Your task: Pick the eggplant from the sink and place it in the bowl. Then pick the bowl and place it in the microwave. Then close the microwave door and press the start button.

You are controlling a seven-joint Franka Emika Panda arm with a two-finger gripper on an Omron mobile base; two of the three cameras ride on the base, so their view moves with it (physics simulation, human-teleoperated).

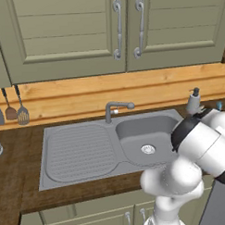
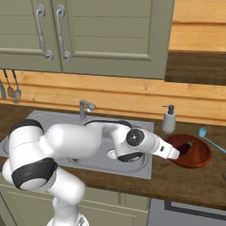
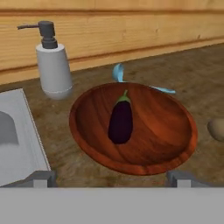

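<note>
Eggplant (image 3: 120, 122): one, in the bowl.
Bowl (image 3: 170, 140): one.
Sink (image 1: 79, 153): one unit, with one basin, one drain, one drainboard and one faucet (image 1: 115, 108).
Soap dispenser (image 3: 53, 65): one.
Blue spoon-like utensil (image 2: 211, 137): one, beside the bowl.
Hanging kitchen utensils (image 1: 10, 108): three on the wall.
Upper cabinet door handles (image 1: 128, 28): two.
Tan rounded object (image 3: 216, 129): one, at the hand view's edge, kind unclear.

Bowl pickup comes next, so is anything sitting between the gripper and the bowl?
Nothing visible does. In the hand view the open gripper faces the bowl's near rim directly. The eggplant lies inside it; the soap dispenser stands off to one side, beyond.
</note>
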